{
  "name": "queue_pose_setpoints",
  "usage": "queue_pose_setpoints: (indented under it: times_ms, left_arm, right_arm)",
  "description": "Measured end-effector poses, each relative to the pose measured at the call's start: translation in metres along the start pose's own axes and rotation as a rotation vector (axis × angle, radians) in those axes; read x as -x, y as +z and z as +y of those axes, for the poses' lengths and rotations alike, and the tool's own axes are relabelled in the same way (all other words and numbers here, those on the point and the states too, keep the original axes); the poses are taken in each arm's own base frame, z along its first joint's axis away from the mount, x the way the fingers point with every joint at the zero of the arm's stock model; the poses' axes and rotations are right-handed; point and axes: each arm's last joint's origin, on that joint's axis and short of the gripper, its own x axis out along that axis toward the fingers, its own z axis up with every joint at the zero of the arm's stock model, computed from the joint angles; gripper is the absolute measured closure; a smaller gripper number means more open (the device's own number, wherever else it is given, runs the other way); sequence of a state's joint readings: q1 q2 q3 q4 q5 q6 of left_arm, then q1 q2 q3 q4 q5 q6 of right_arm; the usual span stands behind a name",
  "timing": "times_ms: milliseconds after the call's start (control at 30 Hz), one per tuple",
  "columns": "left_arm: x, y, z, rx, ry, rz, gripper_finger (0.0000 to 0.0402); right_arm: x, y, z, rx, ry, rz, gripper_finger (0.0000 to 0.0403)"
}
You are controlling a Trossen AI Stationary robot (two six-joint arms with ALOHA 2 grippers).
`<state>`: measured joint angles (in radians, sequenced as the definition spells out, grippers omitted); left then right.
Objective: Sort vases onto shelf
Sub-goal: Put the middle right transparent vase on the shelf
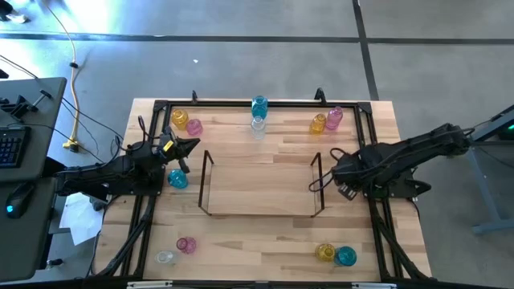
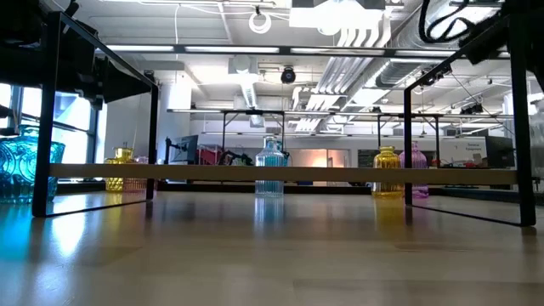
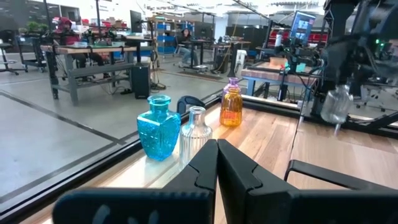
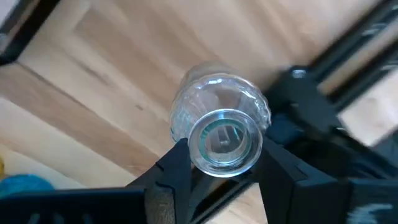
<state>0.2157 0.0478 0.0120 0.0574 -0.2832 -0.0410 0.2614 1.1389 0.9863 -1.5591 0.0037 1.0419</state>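
Two pairs of vases nearest the front edge of the surface [image 1: 265, 257]: a pink vase [image 1: 185, 245] beside a clear one [image 1: 166, 258] on the left, a yellow vase [image 1: 324, 252] touching a teal vase [image 1: 345, 256] on the right. Farther in, mid-surface, the shelf [image 1: 261, 215] with its thin dark wire end frames, nothing resting on top of it. Left end effector [image 3: 217, 163] just off the shelf's left end, fingers pressed together, clenched on nothing, pointing toward the back row; a teal vase [image 1: 177, 179] standing right beside it. Right end effector [image 4: 219, 163] just off the shelf's right end, clamped around the neck of a clear ribbed vase [image 4: 219, 121], body hanging over the wood near the black frame. At the back edge, three groups: yellow [image 1: 179, 119] and pink [image 1: 194, 127] on the left, a teal square vase [image 3: 159, 128] with a clear vase [image 3: 196, 127] beside it in the middle, then yellow [image 1: 319, 124] and pink [image 1: 334, 117] on the right. Beyond, workbenches and people seated far off in the room.
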Motion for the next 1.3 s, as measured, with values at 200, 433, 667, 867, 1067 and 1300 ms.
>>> queue_pose_setpoints:
  times_ms: [200,433,667,867,1067,1300]
  left_arm:
    - [0.000,0.000,0.000,0.000,0.001,0.000,0.0401]
    - [0.000,0.000,0.000,0.000,0.004,0.000,0.0401]
    - [0.000,0.000,0.000,-0.005,0.016,-0.001,0.0401]
    - [0.000,0.000,0.001,-0.009,0.024,-0.001,0.0401]
    - [0.000,0.000,0.001,-0.009,0.029,-0.001,0.0401]
    - [0.000,0.000,0.001,-0.009,0.028,-0.001,0.0401]
  right_arm:
    - [0.033,0.010,-0.007,-0.072,0.040,-0.187,0.0288]
    - [0.049,0.030,-0.023,-0.124,-0.011,-0.315,0.0288]
    - [0.050,0.050,-0.046,-0.113,-0.128,-0.358,0.0288]
    - [0.069,0.075,-0.057,-0.057,-0.129,-0.396,0.0288]
    - [0.106,0.111,-0.049,0.088,-0.137,-0.451,0.0290]
    - [0.134,0.153,-0.007,0.298,-0.056,-0.466,0.0290]
